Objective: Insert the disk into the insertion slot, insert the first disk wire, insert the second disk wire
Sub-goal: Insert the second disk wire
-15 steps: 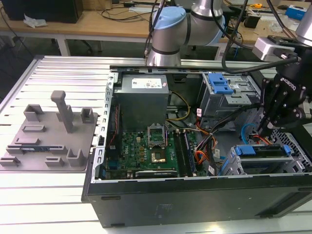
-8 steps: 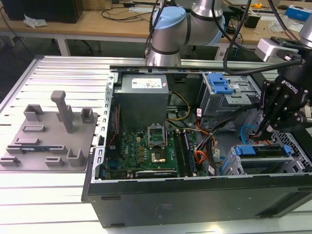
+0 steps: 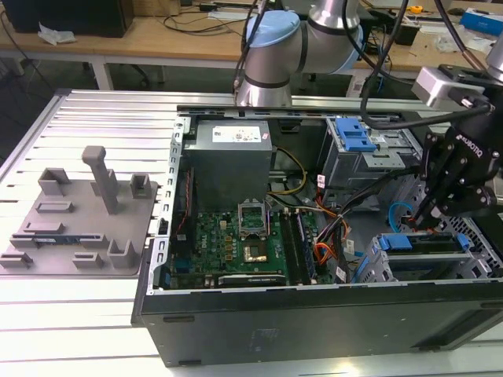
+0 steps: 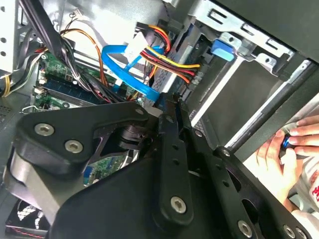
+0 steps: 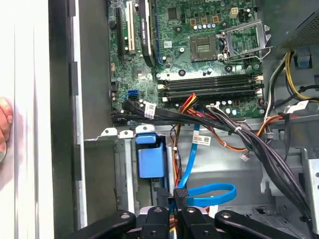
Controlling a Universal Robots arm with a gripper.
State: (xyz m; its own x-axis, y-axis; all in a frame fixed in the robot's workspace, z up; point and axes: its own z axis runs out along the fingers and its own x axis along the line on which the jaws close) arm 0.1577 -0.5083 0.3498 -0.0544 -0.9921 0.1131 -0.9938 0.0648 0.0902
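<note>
1. Because the gripper (image 5: 175,194) is pinched tight on the end of the blue cable (image 5: 212,194), the slack bows out in a loop just beside the tips; the hold looks meant to steer that cable's plug
2. Just below the tips sits the disk (image 3: 395,242), its blue carrier already inside the slot (image 3: 420,269), which leaves its connector edge facing the gripper
3. Near the tips, the red wires (image 4: 172,59) run to a black plug at that same edge; it looks seated, though I cannot be sure
4. Farther out lies the board (image 5: 199,50), and well apart, outside the case wall, a hand (image 4: 279,149) waits clear of the work
</note>
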